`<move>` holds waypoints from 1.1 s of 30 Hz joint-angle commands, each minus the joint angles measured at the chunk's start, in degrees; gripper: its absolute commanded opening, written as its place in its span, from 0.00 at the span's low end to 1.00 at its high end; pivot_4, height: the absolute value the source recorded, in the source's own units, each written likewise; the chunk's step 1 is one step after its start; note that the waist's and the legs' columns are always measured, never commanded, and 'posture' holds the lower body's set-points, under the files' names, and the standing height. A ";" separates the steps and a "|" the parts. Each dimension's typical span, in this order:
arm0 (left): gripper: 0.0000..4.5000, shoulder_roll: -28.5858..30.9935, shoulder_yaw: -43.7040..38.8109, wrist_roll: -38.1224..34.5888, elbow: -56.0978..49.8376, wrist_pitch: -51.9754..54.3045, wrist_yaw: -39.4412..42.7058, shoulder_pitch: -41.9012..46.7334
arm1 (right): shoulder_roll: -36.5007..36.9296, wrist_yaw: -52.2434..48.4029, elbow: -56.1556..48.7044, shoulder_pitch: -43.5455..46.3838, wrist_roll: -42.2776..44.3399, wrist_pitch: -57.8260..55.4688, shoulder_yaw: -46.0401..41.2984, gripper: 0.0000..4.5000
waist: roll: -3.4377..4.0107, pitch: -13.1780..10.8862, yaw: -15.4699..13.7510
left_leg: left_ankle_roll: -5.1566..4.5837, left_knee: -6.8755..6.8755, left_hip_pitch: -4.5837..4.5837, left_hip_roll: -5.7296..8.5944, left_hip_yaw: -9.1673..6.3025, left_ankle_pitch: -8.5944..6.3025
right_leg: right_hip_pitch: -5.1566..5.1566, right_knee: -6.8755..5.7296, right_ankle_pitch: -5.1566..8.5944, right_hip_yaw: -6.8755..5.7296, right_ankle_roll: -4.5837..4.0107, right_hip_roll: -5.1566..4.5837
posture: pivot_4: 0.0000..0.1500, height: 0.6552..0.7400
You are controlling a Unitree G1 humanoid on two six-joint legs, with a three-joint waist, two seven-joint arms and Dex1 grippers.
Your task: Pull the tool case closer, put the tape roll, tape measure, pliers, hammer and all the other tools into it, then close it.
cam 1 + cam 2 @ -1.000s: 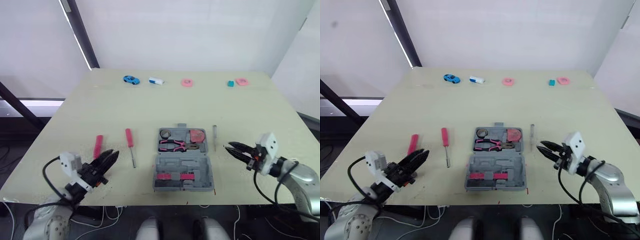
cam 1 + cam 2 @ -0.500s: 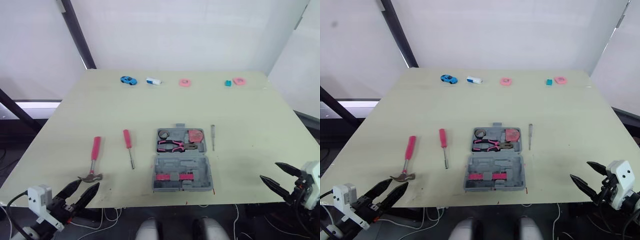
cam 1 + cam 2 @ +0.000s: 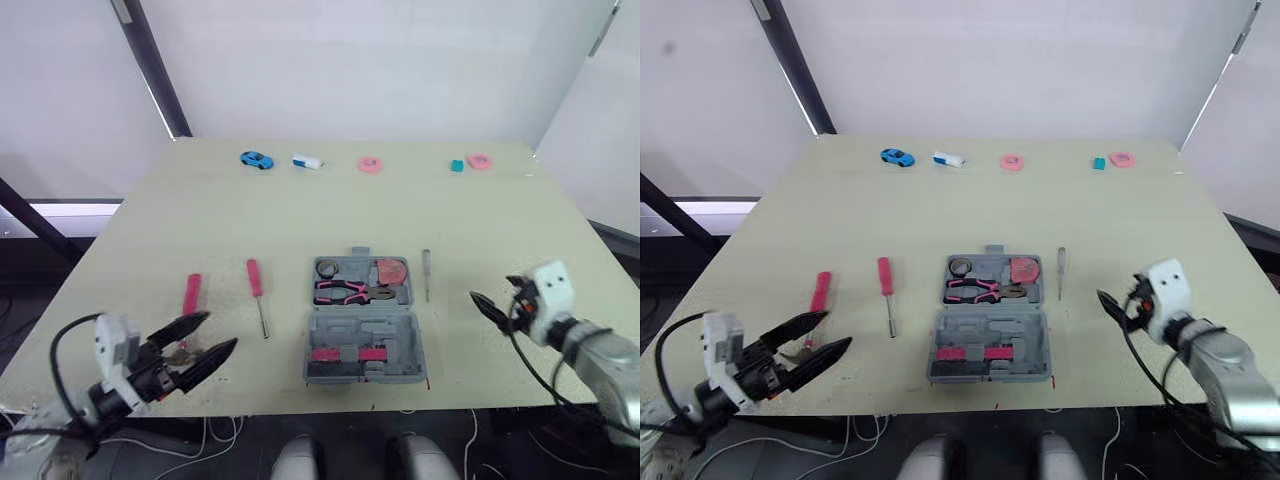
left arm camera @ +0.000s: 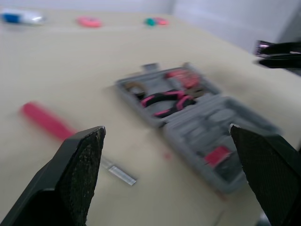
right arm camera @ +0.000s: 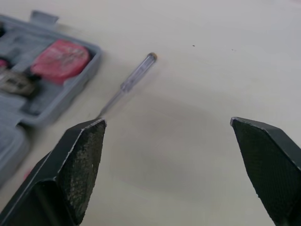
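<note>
Tool case [image 3: 398,340] lies open near the front edge of the table [image 3: 300,210], with tape roll [image 3: 328,267], pliers [image 3: 345,291] and tape measure [image 3: 393,271] inside its far half. The left gripper [image 3: 220,331] hovers with jaws wide, just beside the head of the hammer [image 3: 192,295]. The right gripper [image 3: 482,303], also spread wide, is near the slim clear screwdriver [image 3: 427,272], just right of the case. I judge the clear screwdriver is the next thing to take. It is better to close across its clear handle, so it does not tip. The red screwdriver [image 3: 257,278] lies between the hammer and the case.
</note>
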State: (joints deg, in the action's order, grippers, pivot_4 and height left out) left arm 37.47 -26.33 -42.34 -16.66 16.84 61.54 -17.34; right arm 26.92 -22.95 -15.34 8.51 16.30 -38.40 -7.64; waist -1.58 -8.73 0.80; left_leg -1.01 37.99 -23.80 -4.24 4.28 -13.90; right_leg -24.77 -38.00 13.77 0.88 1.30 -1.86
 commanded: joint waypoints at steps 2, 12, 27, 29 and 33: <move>1.00 2.84 0.50 -4.57 -4.45 2.88 2.07 3.81 | -6.26 8.40 2.47 6.40 -2.54 -5.73 3.01 0.99 | 0.01 -0.01 -0.07 | 0.00 -0.05 -0.01 -0.01 -0.05 0.00 | 0.00 0.00 0.00 -0.01 -0.01 0.06 | 1.00 1.00; 1.00 4.91 1.60 -6.70 -7.58 5.20 3.46 8.13 | -15.23 15.59 16.27 15.97 -7.33 -2.94 5.71 0.99 | 0.03 -0.02 0.18 | 0.00 -0.15 0.01 0.01 -0.02 0.01 | 0.00 0.01 -0.01 0.04 0.01 0.11 | 1.00 1.00; 1.00 4.46 1.23 -6.17 -8.01 4.50 3.18 7.86 | -21.11 19.75 32.26 20.99 -10.67 7.82 5.19 0.99 | 0.05 -0.03 0.43 | 0.00 -0.20 0.02 0.01 -0.03 0.01 | 0.00 0.01 -0.12 0.05 0.20 0.12 | 1.00 1.00; 1.00 4.33 1.40 -6.13 -8.21 4.48 2.73 8.00 | -21.58 20.36 34.22 21.75 -10.81 9.16 4.75 0.99 | 0.05 -0.03 0.61 | 0.00 -0.20 0.02 0.01 -0.02 0.02 | 0.00 0.01 -0.12 0.05 0.20 0.12 | 1.00 1.00; 1.00 4.29 1.46 -6.24 -8.45 4.57 2.35 8.05 | -22.09 20.81 36.45 22.25 -11.14 10.99 4.63 0.99 | 0.05 -0.03 1.09 | 0.00 -0.20 0.01 0.01 -0.04 0.02 | 0.00 0.01 -0.12 0.04 0.20 0.12 | 1.00 1.00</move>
State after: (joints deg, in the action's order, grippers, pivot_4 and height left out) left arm 41.66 -24.21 -48.41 -22.77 22.15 64.01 -9.34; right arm 5.04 -2.69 21.47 29.92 5.37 -29.12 -2.26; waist -1.53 -8.75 1.89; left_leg -1.01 37.80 -23.78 -4.23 4.23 -13.88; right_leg -24.77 -37.99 13.65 0.92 1.50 -1.74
